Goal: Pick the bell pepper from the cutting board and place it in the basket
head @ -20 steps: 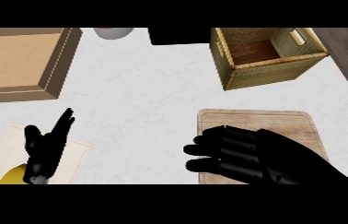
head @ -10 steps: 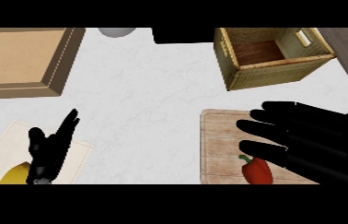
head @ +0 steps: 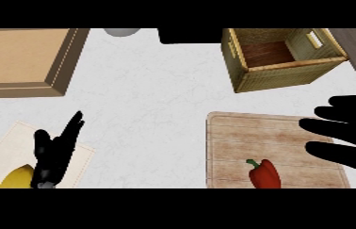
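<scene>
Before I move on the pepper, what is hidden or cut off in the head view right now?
- Right hand: only fingers show; the right edge cuts off its palm.
- Bell pepper: its lower end is cut by the bottom band.
- Yellow item, lower left: partly hidden behind the left hand and cut by the edge; cannot identify it.
- Basket: its near wall hides part of the floor.

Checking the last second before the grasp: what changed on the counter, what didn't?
The right robot hand moved from over the cutting board out toward the view's right edge, uncovering the bell pepper, which lies on the board, not held. The view shifted a little too. The left robot hand stayed open at lower left, and the basket stayed put.
</scene>
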You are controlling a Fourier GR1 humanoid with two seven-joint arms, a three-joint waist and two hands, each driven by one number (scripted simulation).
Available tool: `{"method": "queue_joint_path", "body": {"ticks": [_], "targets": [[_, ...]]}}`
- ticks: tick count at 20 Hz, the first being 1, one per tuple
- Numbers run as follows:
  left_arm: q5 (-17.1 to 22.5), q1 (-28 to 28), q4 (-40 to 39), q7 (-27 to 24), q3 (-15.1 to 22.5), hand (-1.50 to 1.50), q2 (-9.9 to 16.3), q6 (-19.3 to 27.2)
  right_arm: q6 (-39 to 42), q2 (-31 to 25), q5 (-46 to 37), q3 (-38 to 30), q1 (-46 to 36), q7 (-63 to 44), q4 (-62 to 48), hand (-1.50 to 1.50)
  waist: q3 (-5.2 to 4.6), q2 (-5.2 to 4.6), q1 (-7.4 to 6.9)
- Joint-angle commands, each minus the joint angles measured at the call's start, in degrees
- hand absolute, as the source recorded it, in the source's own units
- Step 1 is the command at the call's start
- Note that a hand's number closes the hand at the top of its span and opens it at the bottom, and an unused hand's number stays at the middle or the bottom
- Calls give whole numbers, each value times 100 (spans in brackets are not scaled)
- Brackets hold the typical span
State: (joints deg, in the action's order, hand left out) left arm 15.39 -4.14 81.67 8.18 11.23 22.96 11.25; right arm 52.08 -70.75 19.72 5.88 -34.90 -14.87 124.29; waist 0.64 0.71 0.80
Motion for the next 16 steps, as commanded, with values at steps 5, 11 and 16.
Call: {"method": "queue_joint_path", "body": {"ticks": [5, 11, 16], "targets": [[185, -356, 59, 655, -52, 0, 125, -240, 220, 237, -107, -166, 404, -4, 31, -150, -61, -68, -116], [77, -323, -278, 254, -52, 0, -201, -259, 78, 855, -648, -80, 1025, 10, 312, -150, -58, -78, -85], [-197, -289, -305, 248, 155, 0, -337, -208, -251, 1545, -1418, 557, 1275, -266, 686, -150, -62, -92, -135]]}}
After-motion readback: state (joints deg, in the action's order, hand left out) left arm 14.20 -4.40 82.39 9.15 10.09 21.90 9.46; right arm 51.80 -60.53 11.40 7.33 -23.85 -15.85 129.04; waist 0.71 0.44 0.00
